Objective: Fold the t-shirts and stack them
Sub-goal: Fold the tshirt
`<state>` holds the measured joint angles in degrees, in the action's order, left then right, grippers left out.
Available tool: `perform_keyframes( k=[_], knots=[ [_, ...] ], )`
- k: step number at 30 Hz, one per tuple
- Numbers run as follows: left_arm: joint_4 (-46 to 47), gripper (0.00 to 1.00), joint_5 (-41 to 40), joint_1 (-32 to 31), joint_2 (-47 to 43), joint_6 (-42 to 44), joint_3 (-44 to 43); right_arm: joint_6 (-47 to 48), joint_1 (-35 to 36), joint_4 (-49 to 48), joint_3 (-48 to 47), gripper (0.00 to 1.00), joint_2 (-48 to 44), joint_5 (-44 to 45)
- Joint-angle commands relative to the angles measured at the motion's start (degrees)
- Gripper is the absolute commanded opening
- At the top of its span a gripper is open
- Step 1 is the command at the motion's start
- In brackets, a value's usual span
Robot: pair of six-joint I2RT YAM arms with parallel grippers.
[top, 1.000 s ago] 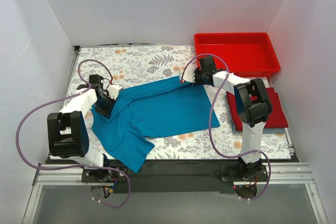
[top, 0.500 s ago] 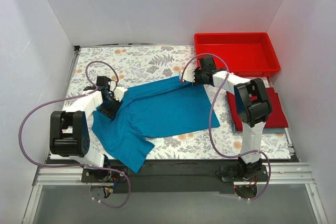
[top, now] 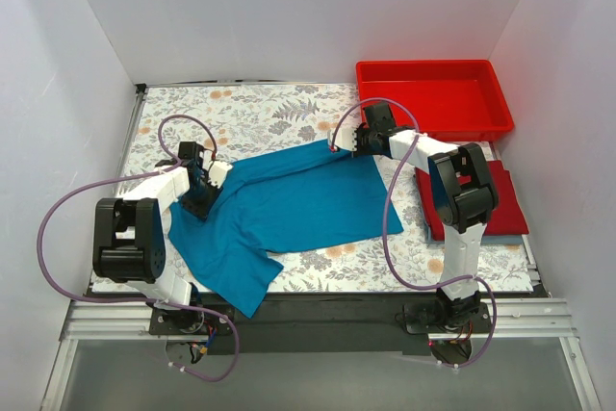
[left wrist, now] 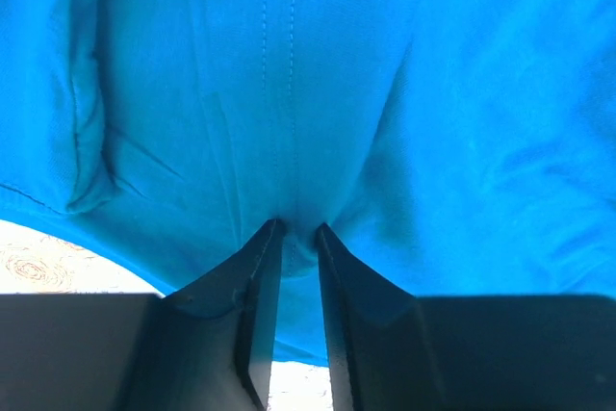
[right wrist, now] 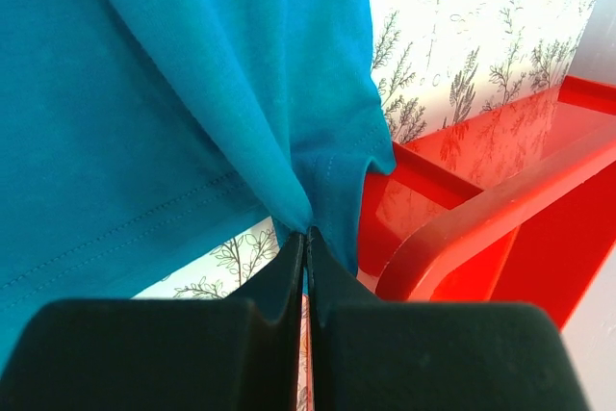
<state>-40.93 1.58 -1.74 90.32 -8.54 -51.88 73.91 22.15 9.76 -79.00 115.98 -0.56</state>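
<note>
1. Okay, right gripper first: it is clenched on the far right corner of the teal t-shirt. On the right wrist view the hem comes straight out from between the closed fingers.
2. That corner sits just beside the red tray. The tray's near wall fills the right of my wrist view, so I have little room on that side.
3. Now the left gripper: it is down on the shirt's left end. Its fingers stand narrowly apart with a pucker of cloth between the tips, and I cannot tell whether that cloth is pinched or lying loose.
4. The shirt lies spread across the middle of the floral table. Its far edge slants from the left gripper up to the right one.
5. Near left, the shirt runs past the table's near edge onto the black rail.
6. For open room, there is a broad bare strip behind the shirt up to the back wall. A narrower strip lies in front of it on the right.
7. On the left, only a thin margin of table separates the gripper from the side wall.
8. On the right, the folded red t-shirt lies in front of the tray, partly under the right arm. A bluish t-shirt peeks out beneath it, and bare table separates that stack from the teal one.
</note>
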Motion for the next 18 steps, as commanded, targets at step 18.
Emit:
perform_keyframes(
  k=[18],
  knots=[
    [-0.82,0.0,-0.79,-0.11,-2.08,1.33,-1.82,0.62,0.26,0.96,-2.03,0.01,0.47,0.29]
  ],
)
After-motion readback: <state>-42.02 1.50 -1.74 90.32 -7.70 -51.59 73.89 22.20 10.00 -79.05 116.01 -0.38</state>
